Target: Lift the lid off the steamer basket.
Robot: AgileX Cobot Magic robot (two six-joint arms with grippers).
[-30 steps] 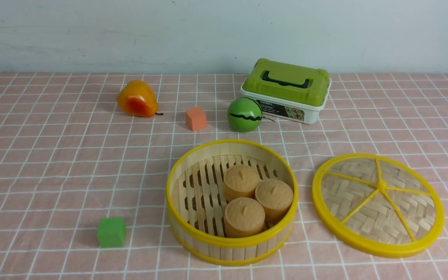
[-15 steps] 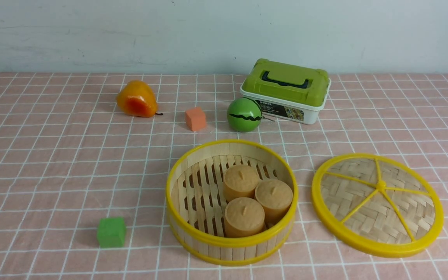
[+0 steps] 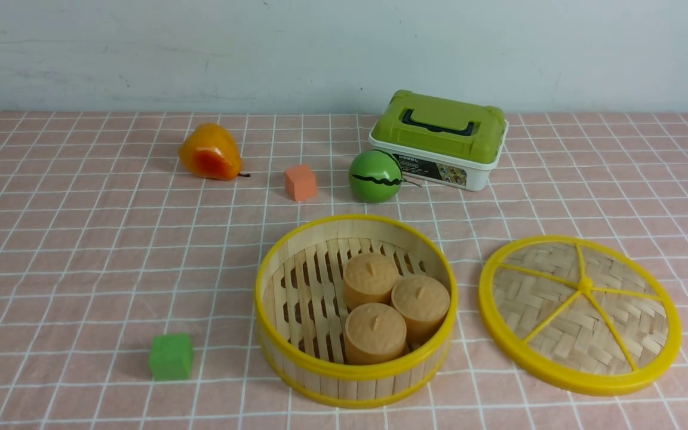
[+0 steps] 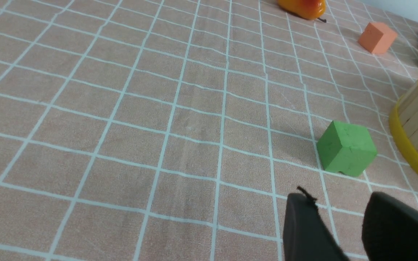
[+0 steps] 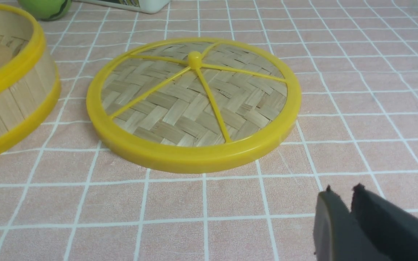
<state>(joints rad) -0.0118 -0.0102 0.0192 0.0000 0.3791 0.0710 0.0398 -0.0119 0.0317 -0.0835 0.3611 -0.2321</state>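
Note:
The steamer basket [image 3: 344, 385] stands uncovered at the front middle of the table, with three tan buns [image 3: 375, 332] inside. The lid [image 3: 565, 340] lies flat on the cloth just right of it, apart from it. Neither gripper shows in the front view. In the right wrist view my right gripper [image 5: 343, 190] is shut and empty, hovering over the cloth just short of the lid [image 5: 180, 112]. In the left wrist view my left gripper [image 4: 339, 203] is open and empty over the cloth, with the basket's wall [image 4: 417, 119] off to one side.
A green cube [image 3: 171, 356] sits left of the basket, close to my left gripper [image 4: 346, 148]. Behind the basket are an orange cube [image 3: 300, 182], a green ball [image 3: 375, 175], an orange pear [image 3: 209, 151] and a white box with a green lid [image 3: 439, 128].

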